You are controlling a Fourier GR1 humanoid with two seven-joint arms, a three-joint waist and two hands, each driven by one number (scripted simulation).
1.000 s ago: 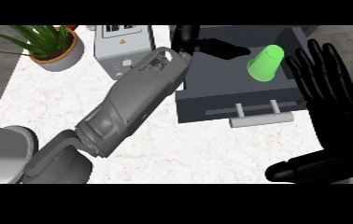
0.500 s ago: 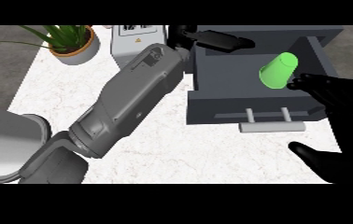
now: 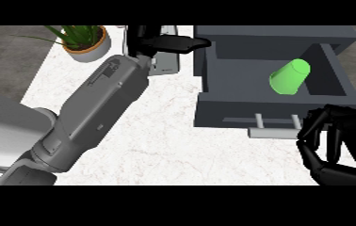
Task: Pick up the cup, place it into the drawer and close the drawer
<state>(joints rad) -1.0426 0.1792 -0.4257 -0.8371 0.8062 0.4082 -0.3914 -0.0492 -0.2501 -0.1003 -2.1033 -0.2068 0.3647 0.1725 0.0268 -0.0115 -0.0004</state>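
A green cup (image 3: 288, 77) stands upside down inside the open dark grey drawer (image 3: 230, 111), towards the drawer's right wall. The drawer's pale handle (image 3: 276, 128) sticks out at its front. My right hand (image 3: 329, 140) sits at the lower right, just right of the handle, its fingers curled and holding nothing. My left hand (image 3: 167, 43) is stretched far forward on its grey forearm (image 3: 97, 112), fingers straight, beside the drawer's far left corner.
A potted plant (image 3: 84, 40) stands at the back left. A pale grey appliance (image 3: 164, 60) sits behind my left forearm. The white marbled counter (image 3: 167, 149) spreads in front of the drawer. A grey rounded shape (image 3: 14, 135) shows at the left edge.
The view has shifted, so the drawer and cup sit further right and lower. My right hand went from spread open beside the drawer to curled low by the handle.
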